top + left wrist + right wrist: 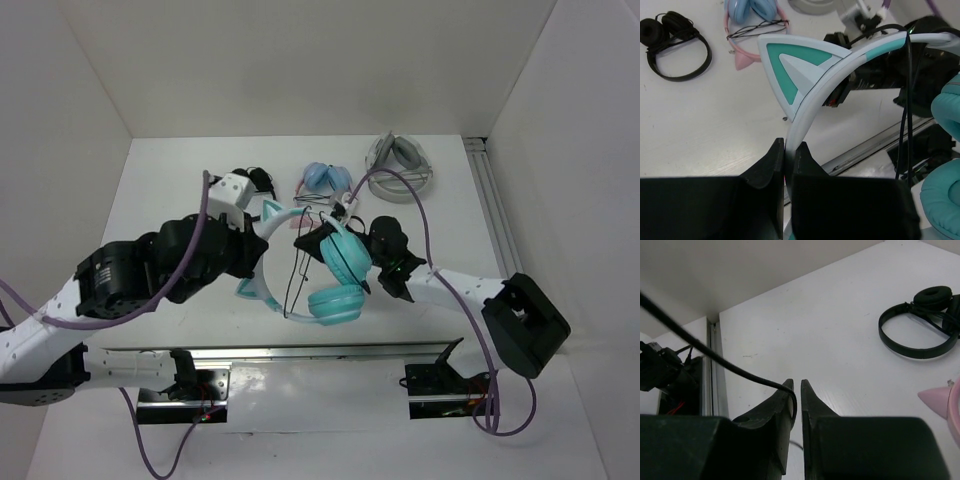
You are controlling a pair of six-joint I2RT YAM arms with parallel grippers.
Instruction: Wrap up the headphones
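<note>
The teal headphones hang off the table between my two grippers. My left gripper is shut on the pale headband, just below a teal cat ear, and the band runs straight up out of the gripper. The teal ear cups show at the right of the left wrist view. The thin black cable loops down beside the cups. My right gripper sits beneath the headphones. In the right wrist view the gripper pinches the cable, with only a narrow gap between its jaws.
A black pair of headphones lies at the back left and shows again in the right wrist view. A pink-banded light-blue pair lies at the back centre and a grey pair at the back right. Metal rails run along the near edge and the right side.
</note>
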